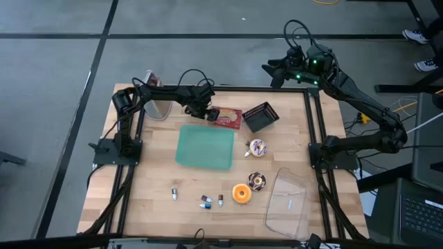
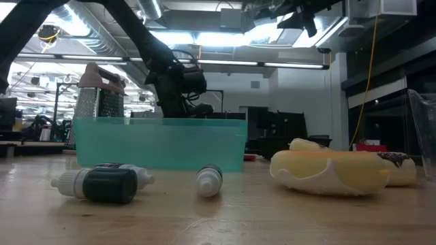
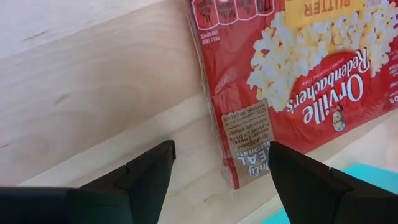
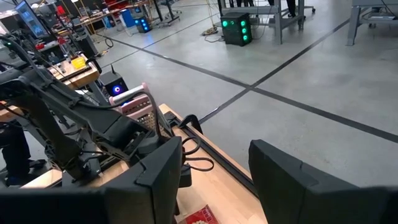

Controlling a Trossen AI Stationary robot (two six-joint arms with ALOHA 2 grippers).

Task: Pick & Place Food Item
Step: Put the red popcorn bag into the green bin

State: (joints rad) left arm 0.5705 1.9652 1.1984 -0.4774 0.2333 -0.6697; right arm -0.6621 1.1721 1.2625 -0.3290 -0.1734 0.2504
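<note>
A red popcorn packet lies flat on the wooden table, just beyond the far edge of a teal tray. My left gripper stands open at the packet's left end, pointing steeply down. In the left wrist view the packet's corner lies between the gripper's two fingers. My right gripper hangs open, high beyond the table's far right corner, with nothing between its fingers. In the low view the tray hides most of the packet. My left gripper comes at the packet's left end from above, slanting. One finger stands over the packet's edge and the other over bare wood. Whether either finger touches the packet, I cannot tell.
A black basket sits right of the packet and a metal grater stands at the far left. Donuts, an orange piece, small bottles and a clear container lie toward the near edge.
</note>
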